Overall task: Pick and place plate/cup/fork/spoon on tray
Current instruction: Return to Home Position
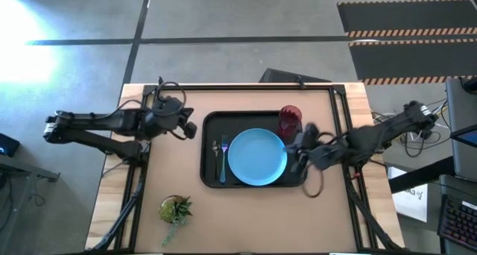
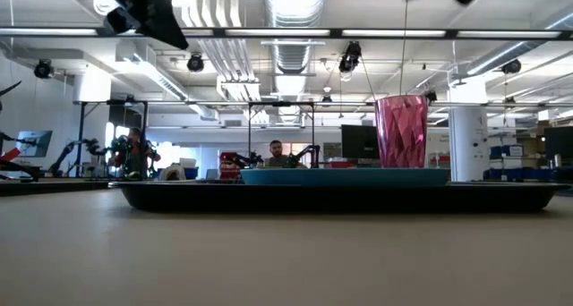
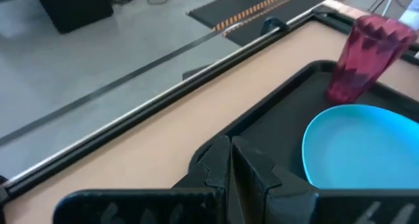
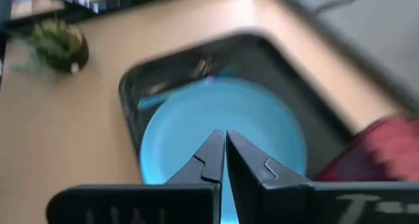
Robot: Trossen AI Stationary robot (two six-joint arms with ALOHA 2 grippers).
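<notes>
Tray [image 1: 208,147] — black, rectangular, mid-surface [image 1: 246,210], carrying all four pieces.
Plate [image 1: 257,157] — light blue, centre of the tray.
Cup [image 1: 290,121] — dark red, upright in the tray's far right corner, just beside the plate.
Fork [image 1: 222,164] — blue handle, lying left of the plate inside the rim.
Spoon [image 1: 215,150] — dark, beside the fork, nearer the left rim.
Left gripper [image 1: 192,127] — fingers closed and empty, just off the tray's far left corner.
Right gripper [image 1: 294,146] — fingers closed and empty, above the tray's right edge, next to the cup.
Potted plant [image 1: 175,209] — near the front left of the surface, apart from the tray.
</notes>
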